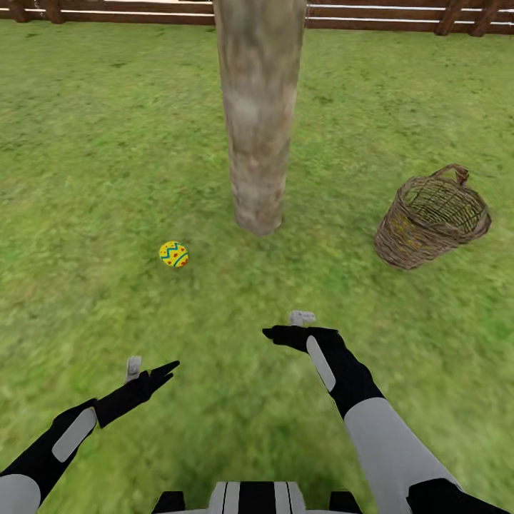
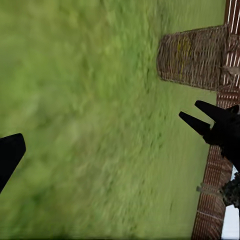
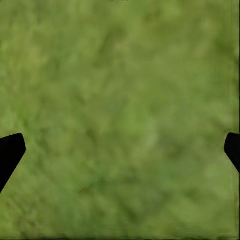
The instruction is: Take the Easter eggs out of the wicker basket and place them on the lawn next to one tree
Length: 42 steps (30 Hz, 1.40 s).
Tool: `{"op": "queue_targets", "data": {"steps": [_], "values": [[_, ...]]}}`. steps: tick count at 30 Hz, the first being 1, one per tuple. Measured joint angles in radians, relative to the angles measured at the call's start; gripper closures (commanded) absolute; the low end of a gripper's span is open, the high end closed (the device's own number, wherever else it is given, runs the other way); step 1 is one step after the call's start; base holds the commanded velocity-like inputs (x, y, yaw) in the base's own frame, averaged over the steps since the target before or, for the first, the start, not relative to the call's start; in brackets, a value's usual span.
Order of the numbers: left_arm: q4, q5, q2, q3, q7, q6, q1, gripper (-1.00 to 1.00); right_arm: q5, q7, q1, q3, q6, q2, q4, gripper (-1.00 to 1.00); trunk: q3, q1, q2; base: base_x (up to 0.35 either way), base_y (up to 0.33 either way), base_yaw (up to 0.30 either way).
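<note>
1 Easter egg (image 1: 173,254) lies on the lawn (image 1: 86,143) just left of the tree (image 1: 258,128) trunk's base. The wicker basket (image 1: 431,218) leans on the grass to the tree's right. Both grippers — left (image 1: 153,371), right (image 1: 282,333) — hover spread wide, holding nothing.

The lawn (image 1: 93,143) carries one Easter egg (image 1: 173,254) near the tree (image 1: 258,121); the wicker basket (image 1: 432,217) sits well right of the trunk
</note>
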<state>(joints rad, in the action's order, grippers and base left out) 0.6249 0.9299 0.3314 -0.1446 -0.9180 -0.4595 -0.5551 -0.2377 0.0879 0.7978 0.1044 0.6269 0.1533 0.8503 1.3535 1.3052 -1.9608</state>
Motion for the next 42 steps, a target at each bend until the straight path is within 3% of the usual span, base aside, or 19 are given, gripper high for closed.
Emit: {"op": "queue_targets", "data": {"steps": [6,13,26,34,42], "values": [[0.000,0.000,-0.001,-0.004,0.001,0.001,0.000,-1.00,0.000,0.000,0.000,0.000,0.000,0.000,0.000,-1.00,-0.002,0.000,0.000,-0.074,-0.296,-0.102],[0.000,0.000,0.000,-0.043,0.005,0.005,0.000,-1.00,0.000,0.002,0.000,0.000,0.000,0.000,0.000,-1.00,-0.002,0.000,0.000,-0.006,-0.305,-0.005],[0.000,0.000,-0.001,-0.047,0.007,0.005,0.000,-1.00,0.000,0.000,0.000,0.002,0.003,0.000,0.000,-1.00,-0.002,0.000,0.000,0.000,-0.305,0.000],[-0.001,-0.001,-0.003,-0.058,0.011,0.006,0.000,-1.00,0.000,0.000,0.001,0.002,0.054,0.001,0.003,-1.00,-0.002,0.000,0.000,0.000,-0.306,0.000],[-0.002,-0.001,-0.003,-0.058,0.011,0.006,0.000,-1.00,-0.003,0.000,0.000,-0.001,0.190,0.004,0.004,-1.00,-0.002,0.000,0.000,0.101,-0.313,0.000]]}}
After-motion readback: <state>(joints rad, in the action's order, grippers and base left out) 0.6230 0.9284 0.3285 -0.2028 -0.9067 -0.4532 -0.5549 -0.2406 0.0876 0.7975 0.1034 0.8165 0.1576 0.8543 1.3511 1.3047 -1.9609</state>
